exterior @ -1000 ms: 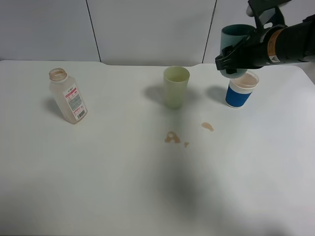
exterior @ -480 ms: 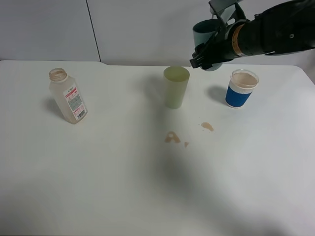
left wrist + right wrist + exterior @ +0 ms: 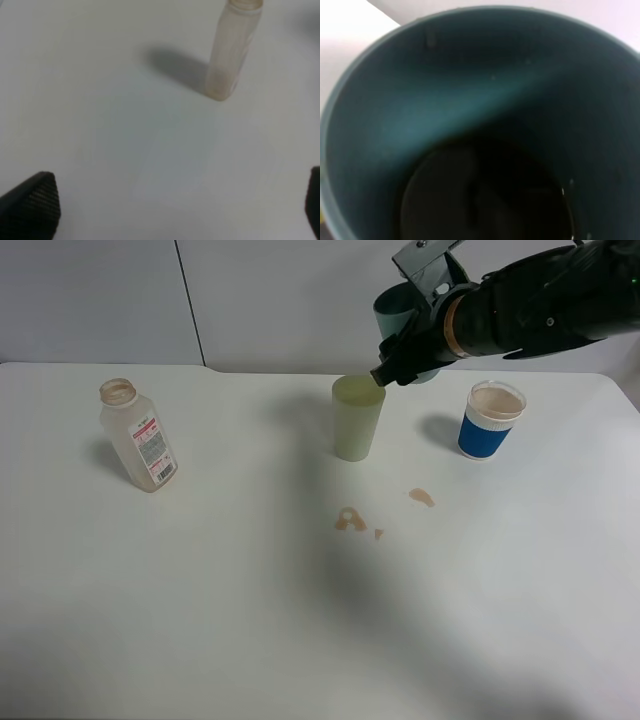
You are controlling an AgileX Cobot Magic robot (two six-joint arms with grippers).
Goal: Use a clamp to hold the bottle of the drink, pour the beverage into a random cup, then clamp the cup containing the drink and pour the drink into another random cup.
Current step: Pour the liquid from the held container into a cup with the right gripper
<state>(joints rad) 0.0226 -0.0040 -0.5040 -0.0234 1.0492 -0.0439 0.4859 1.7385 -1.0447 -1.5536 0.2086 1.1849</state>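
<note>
Jaws on the right clasp teal cup (image 3: 389, 307) just above green cup (image 3: 358, 420).

You are getting open passage across the worktop's (image 3: 200, 620) front half. Along the back edge the bottle (image 3: 138, 436) is standing left, green cup (image 3: 358, 418) mid, blue cup (image 3: 491, 421) right; the right arm (image 3: 540, 310) is holding a teal cup (image 3: 392, 306) over the green cup.

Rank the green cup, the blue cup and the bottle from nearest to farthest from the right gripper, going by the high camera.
Measured from the right gripper, which holds the teal cup:
1. the green cup, mid-table, right by the gripper's tip in this view.
2. the blue cup, off on the right side.
3. the bottle, far across on the left side.
</note>
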